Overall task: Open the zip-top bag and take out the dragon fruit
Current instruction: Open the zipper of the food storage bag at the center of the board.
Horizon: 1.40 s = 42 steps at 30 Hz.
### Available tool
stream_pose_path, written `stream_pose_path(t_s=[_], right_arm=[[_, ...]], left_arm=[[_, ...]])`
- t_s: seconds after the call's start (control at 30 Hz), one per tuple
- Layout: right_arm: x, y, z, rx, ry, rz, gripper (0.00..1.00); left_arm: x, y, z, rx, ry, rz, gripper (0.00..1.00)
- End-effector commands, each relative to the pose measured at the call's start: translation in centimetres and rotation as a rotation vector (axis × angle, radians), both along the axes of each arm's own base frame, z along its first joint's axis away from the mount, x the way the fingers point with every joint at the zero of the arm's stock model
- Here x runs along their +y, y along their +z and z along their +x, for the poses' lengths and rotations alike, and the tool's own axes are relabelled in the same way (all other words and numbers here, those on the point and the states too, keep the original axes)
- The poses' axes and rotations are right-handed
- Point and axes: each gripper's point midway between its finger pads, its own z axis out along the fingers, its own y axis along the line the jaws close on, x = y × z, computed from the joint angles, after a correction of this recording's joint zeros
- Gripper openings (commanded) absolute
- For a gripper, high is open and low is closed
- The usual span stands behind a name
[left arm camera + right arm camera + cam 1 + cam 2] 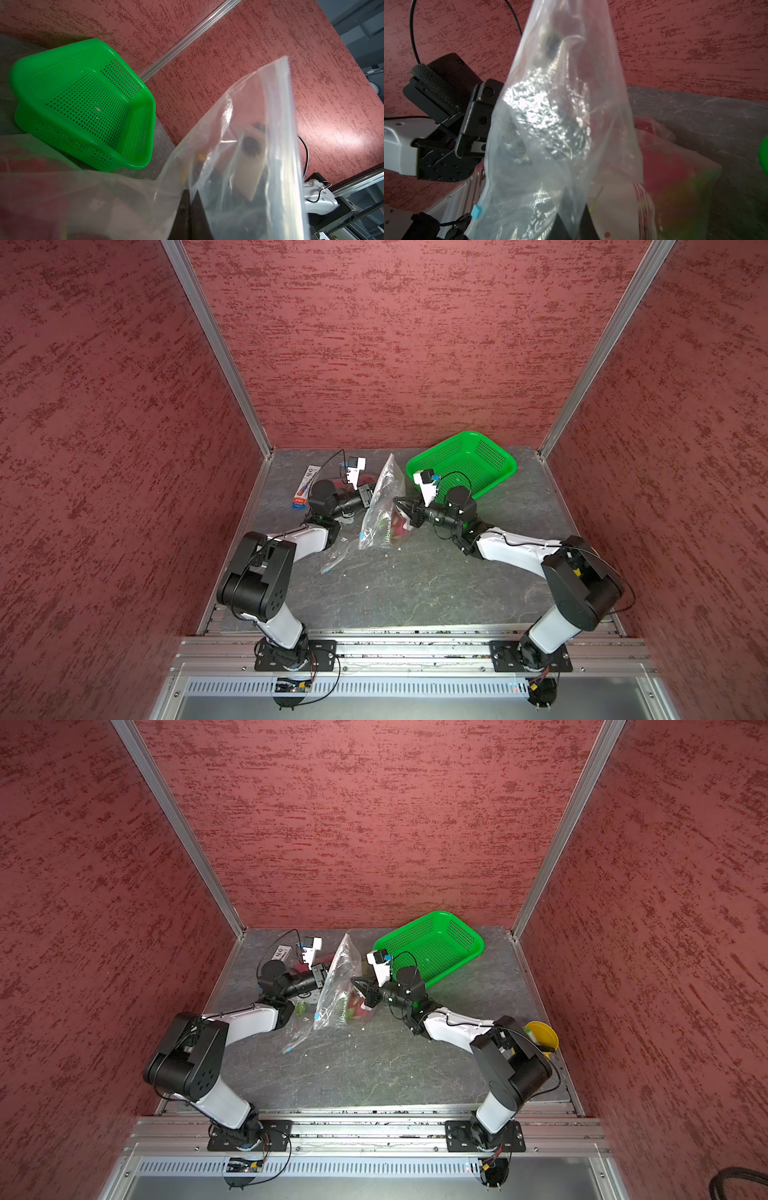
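**Dragon fruit [397,527] in zip-top bag [384,489]: film pinched from both sides, mouth to be spread**

1. packet [305,487]: printed, lying flat on the surface [415,593] at far left. Not part of the job.
2. left gripper [189,199]: jaws together on a fold of the clear film. Judged role is anchor, so it should hold that wall firm and not drift toward the other arm.
3. zip-top bag: upper part raised like a tent between the two arms, lower part slumped on the surface. A blue slider [476,212] sits at one edge. Whether the seal is parted cannot be told. The fruit shows as pink and green through the film, low down, just beside the right arm. The count is not readable.
4. right gripper [400,503]: jaws together on the opposite wall of film. Judged step is drawing the two walls apart. Pull level and slowly, away from the left gripper. Thin film may slip out or tear if jerked, and lifting high could tumble the fruit.
5. basket [494,458]: green mesh, behind the right arm. A likely spot for the fruit once it is out.
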Motion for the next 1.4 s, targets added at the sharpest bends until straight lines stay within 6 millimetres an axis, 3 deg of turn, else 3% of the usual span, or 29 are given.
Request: stream_pose_path(t_s=[0.0,0.37,0.57,0.7,1.0,1.03,1.1,1.17,1.37], right_arm=[[-0.7,1.6,-0.2,-0.045,-0.021,0.02,0.0],[-2.0,1.1,-0.2,-0.009,-0.05,0.002,0.0],[-4.5,0.5,-0.6,0.032,-0.077,0.025,0.0],[-5.8,0.1,-0.9,0.062,-0.07,0.07,0.0],[-5.1,0.1,-1.7,0.065,0.028,0.099,0.0],[-4.9,0.0,-1.7,0.07,0.035,0.096,0.0],[-4.8,0.1,-1.5,0.071,0.041,0.096,0.0],[-4.7,0.1,-1.3,0.07,0.04,0.094,0.0],[-4.7,0.0,-1.1,0.064,0.036,0.081,0.0]], left_arm=[[0.5,0.6,-0.1,-0.034,0.016,0.014,0.0],[2.8,-0.5,0.5,-0.006,0.087,0.078,0.0],[5.0,-1.5,0.9,0.01,0.169,0.153,0.0],[5.4,-1.6,0.9,0.006,0.182,0.168,0.0],[5.3,-1.3,1.4,0.001,0.18,0.166,0.0],[5.2,-1.4,1.4,0.01,0.173,0.168,0.07],[5.2,-1.1,1.3,0.028,0.168,0.169,0.33],[5.2,-0.3,0.9,0.024,0.17,0.165,0.52],[5.7,3.1,-0.8,-0.032,0.219,0.226,0.64]])
